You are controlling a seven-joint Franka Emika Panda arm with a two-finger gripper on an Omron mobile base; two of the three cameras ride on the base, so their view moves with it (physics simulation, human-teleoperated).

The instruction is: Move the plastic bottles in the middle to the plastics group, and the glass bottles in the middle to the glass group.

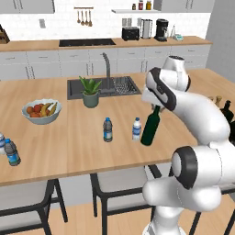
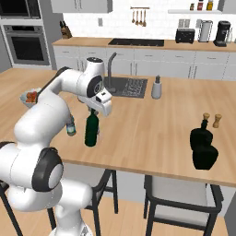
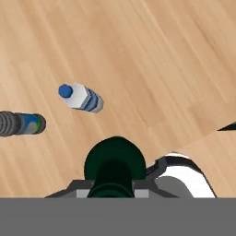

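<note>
The end effector (image 1: pixel 156 106) is at the green bottle's (image 1: pixel 151 127) neck (fingertips seen on either side).

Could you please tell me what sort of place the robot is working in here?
A home kitchen, rendered rather than real. A wooden island counter holds a sink with a tap; behind it run white cabinets with a cooktop, a toaster and a coffee maker. A wall oven stands at the left.

Both base views look forward and down across the long wooden island counter (image 1: pixel 69 147) from opposite rear sides; the hand view looks straight down, close.
</note>
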